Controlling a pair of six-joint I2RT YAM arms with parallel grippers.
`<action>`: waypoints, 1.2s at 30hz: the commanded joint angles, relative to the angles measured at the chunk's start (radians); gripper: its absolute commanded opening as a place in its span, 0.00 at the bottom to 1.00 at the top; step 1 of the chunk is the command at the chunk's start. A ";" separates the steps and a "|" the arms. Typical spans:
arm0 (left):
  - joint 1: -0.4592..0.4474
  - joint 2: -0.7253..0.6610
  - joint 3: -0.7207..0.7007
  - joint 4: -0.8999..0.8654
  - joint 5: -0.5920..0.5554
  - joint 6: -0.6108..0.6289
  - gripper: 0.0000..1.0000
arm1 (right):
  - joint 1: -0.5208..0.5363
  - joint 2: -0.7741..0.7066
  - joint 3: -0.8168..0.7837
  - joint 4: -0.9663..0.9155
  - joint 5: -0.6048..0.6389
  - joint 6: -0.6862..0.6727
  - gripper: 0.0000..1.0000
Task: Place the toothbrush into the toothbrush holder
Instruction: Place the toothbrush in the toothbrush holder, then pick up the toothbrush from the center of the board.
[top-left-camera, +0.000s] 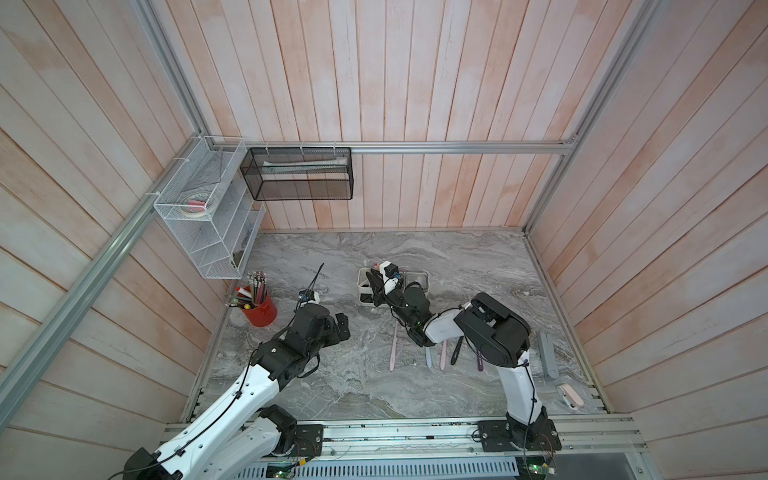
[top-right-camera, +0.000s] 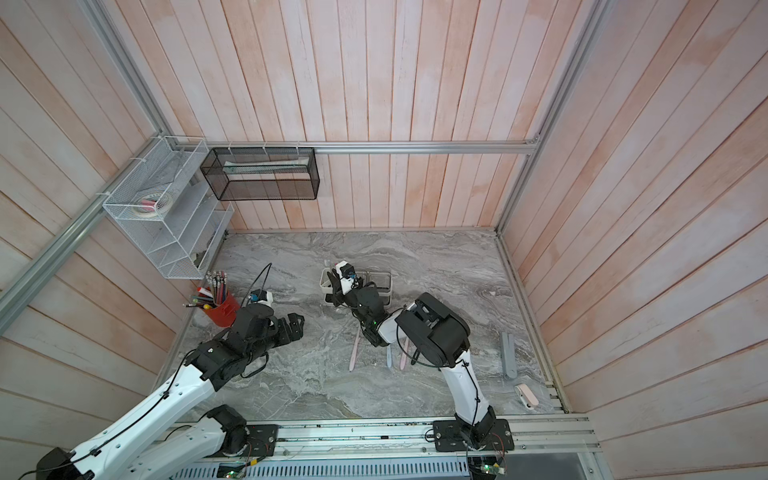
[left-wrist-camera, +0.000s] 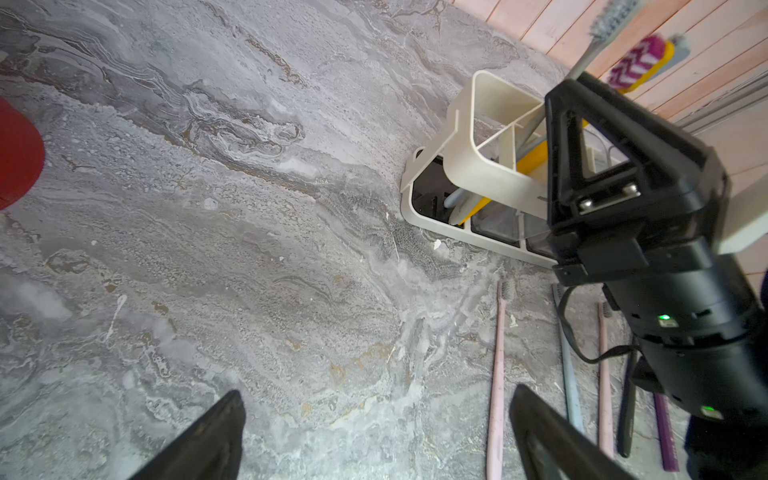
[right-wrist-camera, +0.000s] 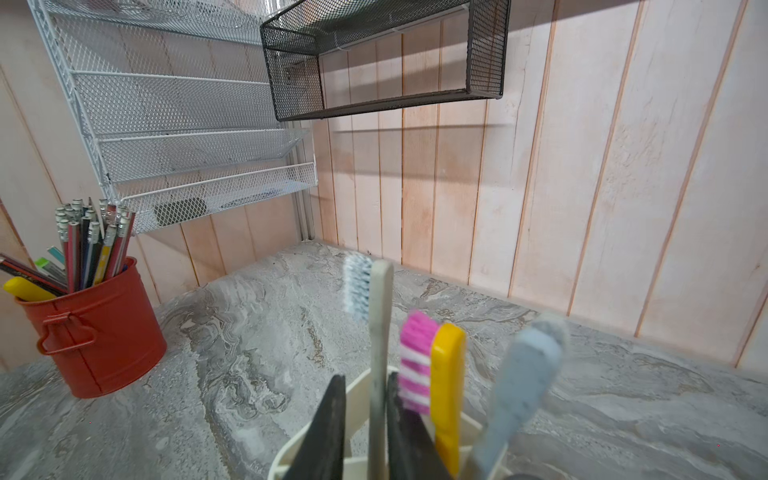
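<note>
At the slotted end of the toothbrush holder (right-wrist-camera: 282, 455), the white-handled toothbrush (right-wrist-camera: 380, 332) stands near upright, bristles up, handle down in a compartment; its long axis runs straight up betw. the two fingers of the right gripper (right-wrist-camera: 365, 390), so the brush sits dead ahead of the tool, not off to a side; jaws look parted a little, w/ a sliver of holder rim showing betw. one finger and the handle, so I judge it loose, not pinched; next move is prob. a retreat that must clear the handle w/o tipping it into the yellow brush (right-wrist-camera: 446, 374) just beside; right arm is the one at it; left gripper (left-wrist-camera: 374, 436) hangs wide open & empty over the table (left-wrist-camera: 249, 208), well apart from the holder; right wrist view alone gives the finger-to-handle gap; in both top views the gripper body hides brush and gap; left wrist view adds handle ends low in the holder, plus spare brushes (left-wrist-camera: 496, 365) flat on the table near it.
</note>
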 joint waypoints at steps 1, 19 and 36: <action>0.004 -0.007 -0.014 0.014 0.010 0.016 1.00 | 0.004 -0.020 -0.025 -0.011 -0.009 0.022 0.21; 0.004 -0.001 -0.011 0.009 0.000 0.014 1.00 | 0.080 -0.293 -0.111 -0.051 -0.011 -0.014 0.48; -0.153 0.184 0.094 -0.012 -0.073 -0.042 1.00 | 0.089 -1.185 -0.509 -0.641 0.189 0.085 0.98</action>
